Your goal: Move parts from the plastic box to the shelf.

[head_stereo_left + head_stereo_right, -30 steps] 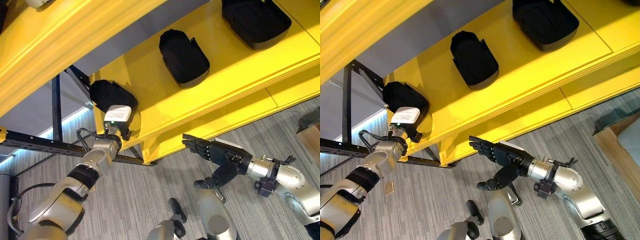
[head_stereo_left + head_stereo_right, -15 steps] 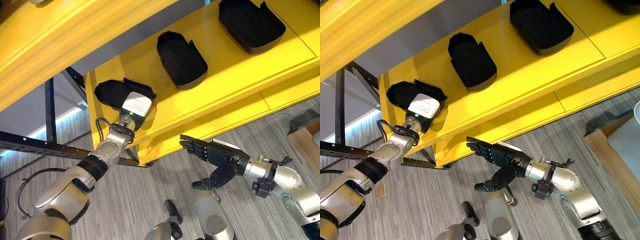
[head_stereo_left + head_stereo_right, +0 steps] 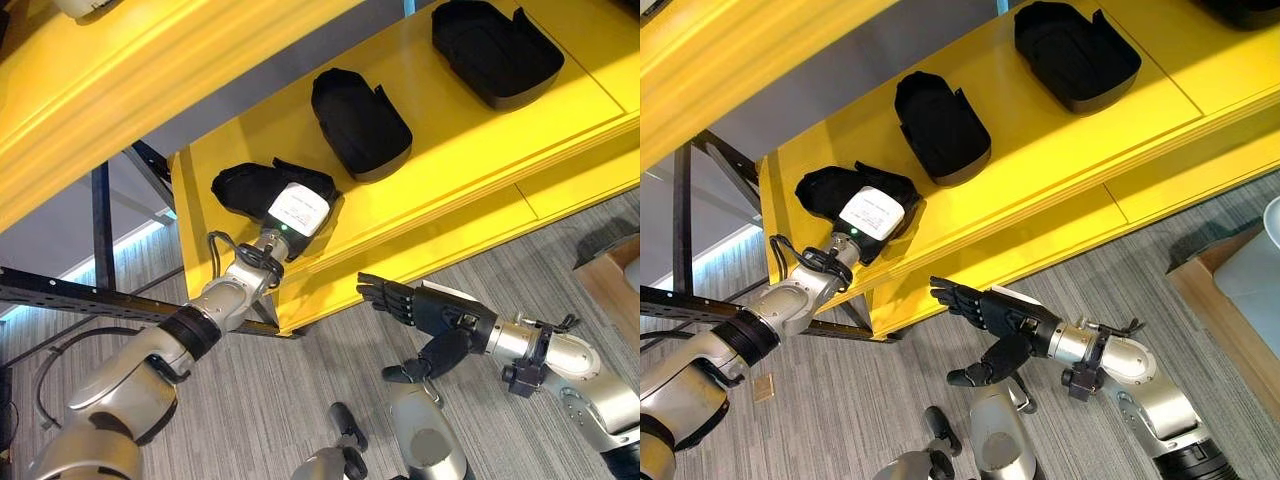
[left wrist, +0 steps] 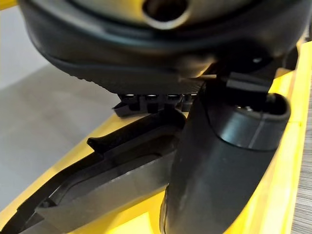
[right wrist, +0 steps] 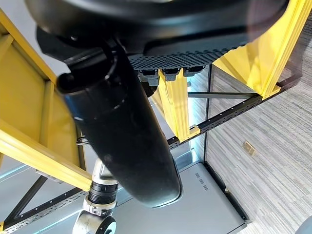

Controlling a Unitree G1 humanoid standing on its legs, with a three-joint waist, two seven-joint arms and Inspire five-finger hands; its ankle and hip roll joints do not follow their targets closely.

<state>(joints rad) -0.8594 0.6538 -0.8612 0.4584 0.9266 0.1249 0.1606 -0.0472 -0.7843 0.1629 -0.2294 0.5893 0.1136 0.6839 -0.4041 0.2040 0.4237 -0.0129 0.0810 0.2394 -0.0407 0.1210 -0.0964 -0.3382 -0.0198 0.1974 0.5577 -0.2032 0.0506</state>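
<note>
Left robot hand point(image 3: 297, 212) is up on the yellow metal shelf point(image 3: 470, 150), at its left end, sitting on top of the leftmost black moulded plastic part point(image 3: 240, 188). The part lies flat on the shelf surface, partly under the hand; its far end sticks out past the hand toward the shelf's left edge. In the left wrist view the thumb point(image 4: 219, 161) comes down against the part's rim point(image 4: 122, 165) and the fingers point(image 4: 151, 101) reach over its far side, but the hand is open over the part.

Part look: matte black, shallow tray-like shell, rounded outline, raised wall with a notch or two, hollow inside.

Count: four black parts visible on this shelf level. One under the left hand, a second black part point(image 3: 360, 122) in the middle, a third black part point(image 3: 495, 52) further right, a fourth at the edge of view. The first two nearly touch, the others are well apart, all lying open side up.

Right robot hand point(image 3: 425, 308) hangs below the shelf front, over the grey carpet floor point(image 3: 260, 400), fingers straight and spread, thumb out, holding nothing. Well apart from all four parts.
</note>
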